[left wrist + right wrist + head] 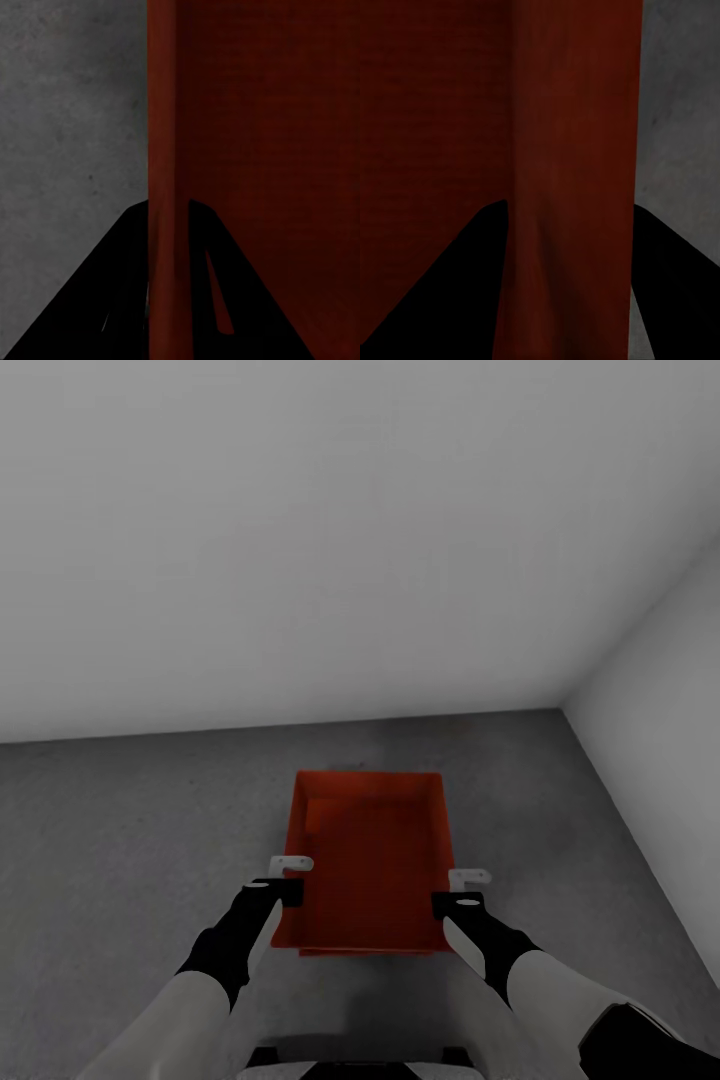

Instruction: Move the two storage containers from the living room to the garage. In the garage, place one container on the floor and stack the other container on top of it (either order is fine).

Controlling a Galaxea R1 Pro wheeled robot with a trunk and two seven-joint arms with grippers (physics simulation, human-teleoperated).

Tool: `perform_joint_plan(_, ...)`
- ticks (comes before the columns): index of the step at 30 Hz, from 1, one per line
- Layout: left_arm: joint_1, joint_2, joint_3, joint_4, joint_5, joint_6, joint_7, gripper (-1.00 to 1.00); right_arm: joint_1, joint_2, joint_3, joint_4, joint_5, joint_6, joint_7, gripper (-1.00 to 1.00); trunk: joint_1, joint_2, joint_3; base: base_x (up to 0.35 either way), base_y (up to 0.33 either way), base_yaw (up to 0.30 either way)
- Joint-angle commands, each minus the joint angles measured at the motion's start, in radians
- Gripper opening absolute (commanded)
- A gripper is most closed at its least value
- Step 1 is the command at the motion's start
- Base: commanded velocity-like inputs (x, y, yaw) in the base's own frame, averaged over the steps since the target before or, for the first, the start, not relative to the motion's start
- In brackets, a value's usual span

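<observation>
- Garage corner ahead of me: two plain white walls (330,540) meet at the far right, and the dark grey speckled concrete floor (120,830) runs out under my arms.
- Between my arms sits a red-orange rectangular plastic storage bin (372,860) with straight walls and no lid, square to me and near the far wall. I cannot tell whether it rests on the floor or hangs just above it.
- Inside it a second rim line and a paler patch show near the far end. That may be the matching bin nested within, but I cannot be sure.
- My left pincer (280,880) sits on the bin's left long wall, towards the near end; in my left wrist view that wall runs between my two dark fingers (97,300), one outside and one inside. I judge it clamped on the wall.
- My right pincer (465,890) mirrors it on the right long wall, which my right wrist view shows between both fingers (435,292); I judge it clamped too.
- I hold it by opposite walls so that it stays level and does not swing.
- I judge the setting-down step is in hand; a slipping wall would tilt the bin.
</observation>
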Motion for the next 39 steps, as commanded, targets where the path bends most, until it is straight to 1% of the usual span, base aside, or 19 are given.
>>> perform_joint_plan(1,0.001,-0.001,-0.012,-0.001,-0.041,0.010,0.008,-1.00,-0.001,0.013,-0.013,-0.003,0.013,0.010,-0.026,-1.00,0.000,-0.001,-0.002,0.000,0.000,0.000)
perform_joint_plan(25,0.001,-0.001,-0.012,-0.001,-0.041,0.010,0.009,-1.00,-0.001,0.013,-0.013,-0.003,0.013,0.010,-0.026,-1.00,0.000,-0.001,-0.040,0.000,0.000,0.002)
perform_joint_plan(34,0.001,-0.001,-0.013,-0.001,-0.041,0.013,0.014,-1.00,-0.001,0.012,-0.013,-0.003,0.013,0.010,-0.026,-1.00,0.000,-0.001,-0.042,-0.003,0.000,0.004)
perform_joint_plan(39,0.001,-0.001,-0.013,-0.001,-0.040,0.019,0.016,-1.00,-0.001,0.012,-0.013,-0.003,0.013,0.010,-0.026,-1.00,0.000,-0.001,-0.042,-0.194,0.000,0.000)
